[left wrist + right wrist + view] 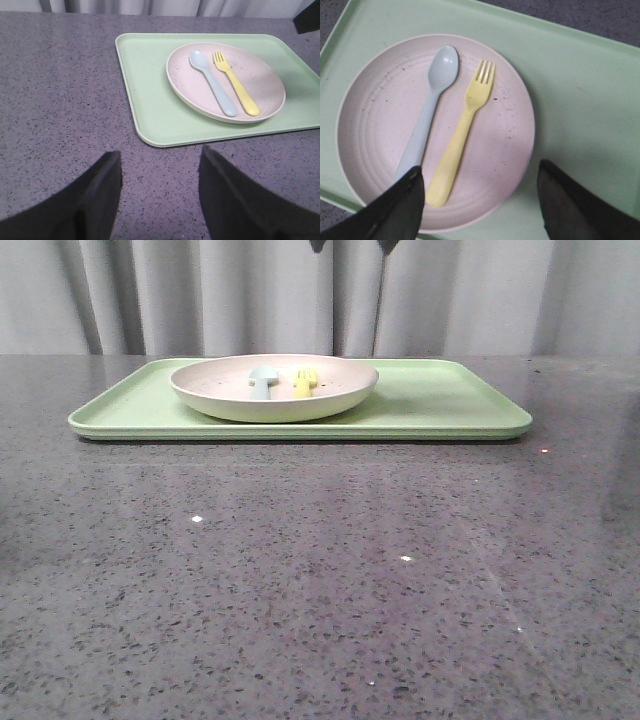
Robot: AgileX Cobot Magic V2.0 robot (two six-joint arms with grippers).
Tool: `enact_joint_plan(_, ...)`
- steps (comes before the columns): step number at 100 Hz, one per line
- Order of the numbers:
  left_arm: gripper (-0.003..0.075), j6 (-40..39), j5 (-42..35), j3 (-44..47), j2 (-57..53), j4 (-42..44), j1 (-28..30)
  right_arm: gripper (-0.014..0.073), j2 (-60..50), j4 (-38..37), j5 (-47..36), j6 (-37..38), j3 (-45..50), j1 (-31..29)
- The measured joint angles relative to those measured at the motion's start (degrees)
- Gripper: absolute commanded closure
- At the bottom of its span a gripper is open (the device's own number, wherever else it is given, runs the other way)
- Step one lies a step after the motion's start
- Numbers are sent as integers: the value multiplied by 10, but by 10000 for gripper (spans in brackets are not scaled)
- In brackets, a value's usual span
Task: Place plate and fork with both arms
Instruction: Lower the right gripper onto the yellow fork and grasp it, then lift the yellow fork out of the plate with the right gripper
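The cream-pink speckled plate (pixel 273 388) sits on the left half of a light-green tray (pixel 440 400). The yellow fork (pixel 303 381) lies in the plate beside a pale blue spoon (pixel 262 380). In the right wrist view my right gripper (pixel 480 172) is open and empty, hovering above the plate (pixel 505 125), its fingers either side of the plate's rim near the fork (pixel 462 130) handle. In the left wrist view my left gripper (pixel 160 160) is open and empty over bare table, short of the tray (pixel 150 95), with the plate (pixel 192 85) and fork (pixel 235 82) beyond.
The tray lies at the far middle of a dark speckled stone table (pixel 300 580). A grey curtain (pixel 200 290) hangs behind. Two dark tips (pixel 318 245) show at the top edge of the front view, above the plate. The spoon (pixel 427 110) lies parallel to the fork.
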Motion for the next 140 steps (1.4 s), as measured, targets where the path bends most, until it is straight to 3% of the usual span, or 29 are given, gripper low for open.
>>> enact_joint_plan(41,366,0,2,0,0,0,0,105,117,39,30,25,-60,0)
enact_joint_plan(105,366,0,3,0,0,1,0,116,165,55,18,27,-61,0)
enact_joint_plan(116,366,0,3,0,0,1,0,225,167,58,15,27,-61,0)
enact_joint_plan(131,366,0,3,0,0,1,0,484,167,59,15,27,-61,0)
enact_joint_plan(140,366,0,3,0,0,1,0,585,167,61,15,27,-61,0)
